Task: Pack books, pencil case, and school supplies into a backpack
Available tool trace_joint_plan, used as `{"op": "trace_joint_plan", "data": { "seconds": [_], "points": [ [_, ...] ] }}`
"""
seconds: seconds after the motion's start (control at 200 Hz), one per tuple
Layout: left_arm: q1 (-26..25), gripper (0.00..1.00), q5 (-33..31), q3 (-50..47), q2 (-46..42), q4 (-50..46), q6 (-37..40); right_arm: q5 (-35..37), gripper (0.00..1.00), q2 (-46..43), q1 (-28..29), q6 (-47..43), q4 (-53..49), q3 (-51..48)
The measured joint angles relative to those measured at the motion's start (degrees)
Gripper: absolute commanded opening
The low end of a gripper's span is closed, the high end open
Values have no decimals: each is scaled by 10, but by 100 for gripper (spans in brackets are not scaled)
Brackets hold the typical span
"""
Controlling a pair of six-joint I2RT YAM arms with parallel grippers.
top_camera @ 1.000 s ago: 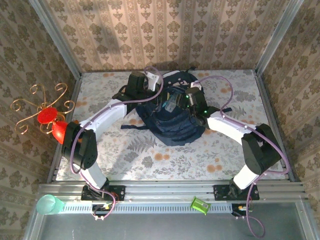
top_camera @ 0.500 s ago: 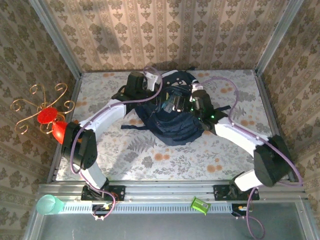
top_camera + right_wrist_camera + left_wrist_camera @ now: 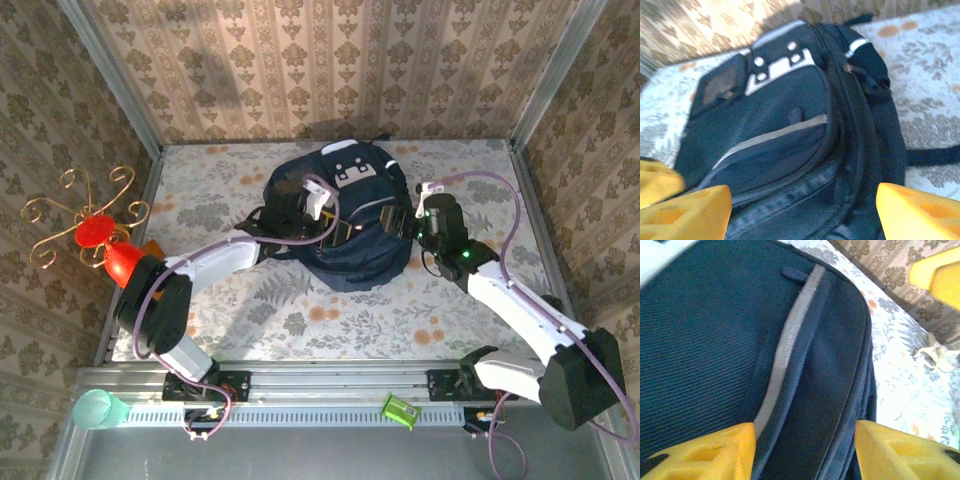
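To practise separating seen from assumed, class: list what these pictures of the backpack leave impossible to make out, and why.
- What the backpack holds: all views, covered by its own fabric.
- Whether the main zip is fully shut: right wrist view, blurred.
- Its sides: top view, partly covered by the left gripper and right gripper.
- Its outline: left wrist view, cut off by frame edges.
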Motion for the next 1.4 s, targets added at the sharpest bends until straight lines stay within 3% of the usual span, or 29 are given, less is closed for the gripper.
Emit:
{"op": "trace_joint_plan", "data": {
  "seconds": [0.325, 0.55, 0.66, 1.005, 1.4],
  "points": [
    [21, 68, -88, -96, -126, 71, -4, -19, 73, 46, -3, -22, -24, 41],
    [103, 69, -124, -138, -98, 98, -100, 40, 73, 156, 5, -58, -47, 92],
    [115, 69, -116, -136, -65, 101, -127, 45, 73, 195, -2, -58, -63, 88],
    [131, 58, -51, -87, 73, 132, -185, 21, 76, 188, -9, -51, -41, 54],
    [127, 39, -10, -41, 115, 136, -191, 12, 76, 242, -29, -55, -33, 75]
  ]
}}
